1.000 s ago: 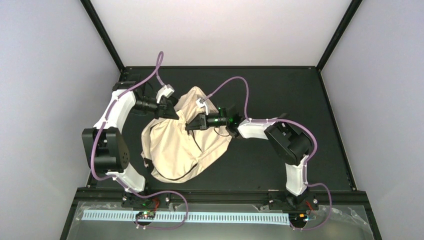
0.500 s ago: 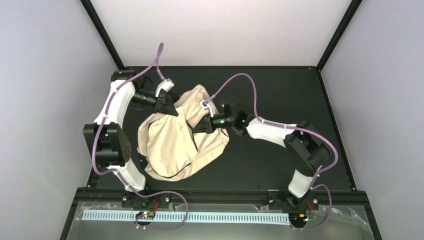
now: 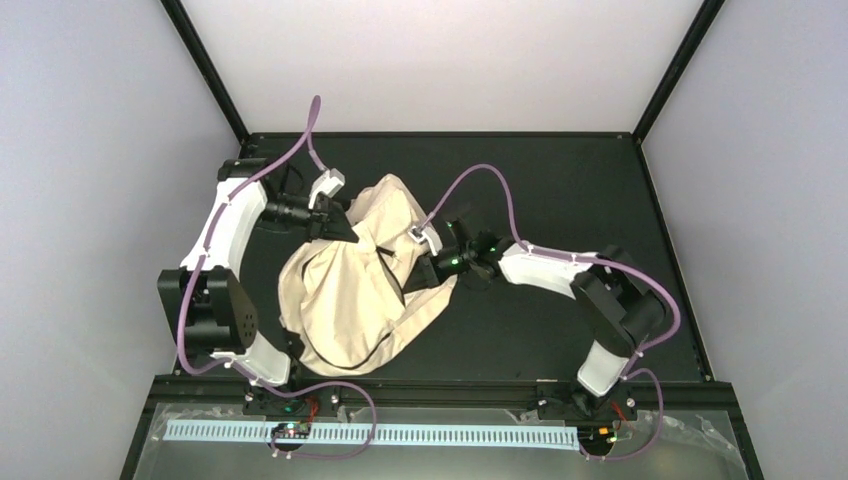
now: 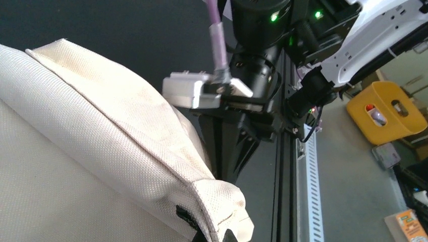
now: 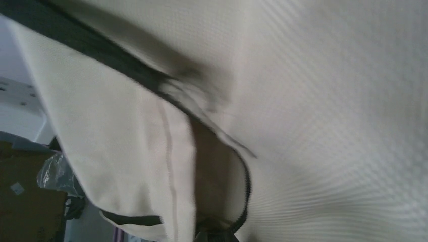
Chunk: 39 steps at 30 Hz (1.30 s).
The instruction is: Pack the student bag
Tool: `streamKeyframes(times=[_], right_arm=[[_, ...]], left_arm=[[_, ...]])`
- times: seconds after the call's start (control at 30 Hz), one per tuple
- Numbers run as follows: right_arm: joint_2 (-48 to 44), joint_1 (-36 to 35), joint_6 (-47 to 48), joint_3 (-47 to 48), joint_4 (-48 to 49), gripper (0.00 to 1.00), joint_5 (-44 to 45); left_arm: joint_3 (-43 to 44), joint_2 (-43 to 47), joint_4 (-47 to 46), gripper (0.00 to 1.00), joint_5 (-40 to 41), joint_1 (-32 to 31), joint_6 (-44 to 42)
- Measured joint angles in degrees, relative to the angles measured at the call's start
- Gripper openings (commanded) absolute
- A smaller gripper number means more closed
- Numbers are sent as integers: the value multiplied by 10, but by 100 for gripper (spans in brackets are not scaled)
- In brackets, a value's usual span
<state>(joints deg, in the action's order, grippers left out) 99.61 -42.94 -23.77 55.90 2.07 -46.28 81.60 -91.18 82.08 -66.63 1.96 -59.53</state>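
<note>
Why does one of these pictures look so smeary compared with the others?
Right wrist view: the student bag fills the frame from very close, and its zipper and folds are smeared soft. Left wrist view: the bag's weave is crisp, and the green lights glare slightly. Top external view: even light and sharp, with hardly any shadow on the black table.
</note>
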Motion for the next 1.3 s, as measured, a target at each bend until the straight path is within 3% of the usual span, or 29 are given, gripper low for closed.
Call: streamKeyframes(times=[0.4, 0.53, 0.8, 1.07, 1.3], right_arm=[[-199, 32, 134, -24, 52, 33, 14], [-232, 71, 180, 0, 22, 58, 38], [-317, 65, 305, 41, -42, 89, 84], [-325, 29, 407, 42, -68, 91, 74], [-280, 28, 430, 41, -90, 86, 49]], left_arm=[[5, 106, -10, 2, 89, -83, -81], [60, 106, 24, 2, 124, -119, -118], [173, 98, 73, 2, 193, -240, -138], [250, 64, 88, 2, 232, -314, -122], [253, 41, 89, 2, 248, -321, -117]])
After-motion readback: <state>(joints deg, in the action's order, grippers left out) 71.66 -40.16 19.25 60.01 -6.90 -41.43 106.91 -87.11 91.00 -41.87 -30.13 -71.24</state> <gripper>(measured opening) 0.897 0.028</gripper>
